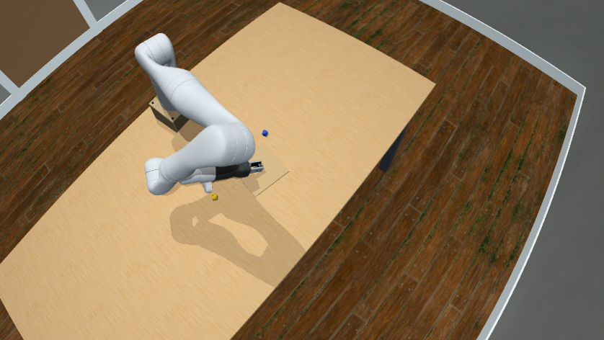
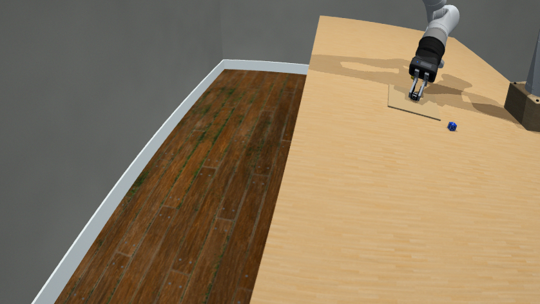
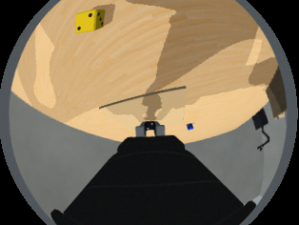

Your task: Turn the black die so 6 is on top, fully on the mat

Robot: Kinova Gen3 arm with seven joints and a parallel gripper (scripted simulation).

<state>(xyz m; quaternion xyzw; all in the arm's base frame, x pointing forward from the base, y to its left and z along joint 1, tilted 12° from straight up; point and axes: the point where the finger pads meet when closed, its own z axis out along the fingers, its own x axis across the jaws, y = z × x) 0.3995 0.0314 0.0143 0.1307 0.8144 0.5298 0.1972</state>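
robot test room, exact kind unclear | arm (image 1: 202,101) (image 2: 449,19) at table (image 1: 346,80) (image 2: 396,189) | plank floor (image 1: 443,189) (image 2: 181,181) | grey walls (image 2: 113,45)

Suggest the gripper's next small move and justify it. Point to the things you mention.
Probably turn the black die (image 2: 414,95) (image 3: 150,125) a little within the grip, by tilting the gripper (image 1: 260,166) (image 2: 415,96) (image 3: 149,126): its fingers pinch the die over the mat (image 1: 274,171) (image 2: 415,108) (image 3: 167,106), but I cannot read which number faces up, so check that before letting go.
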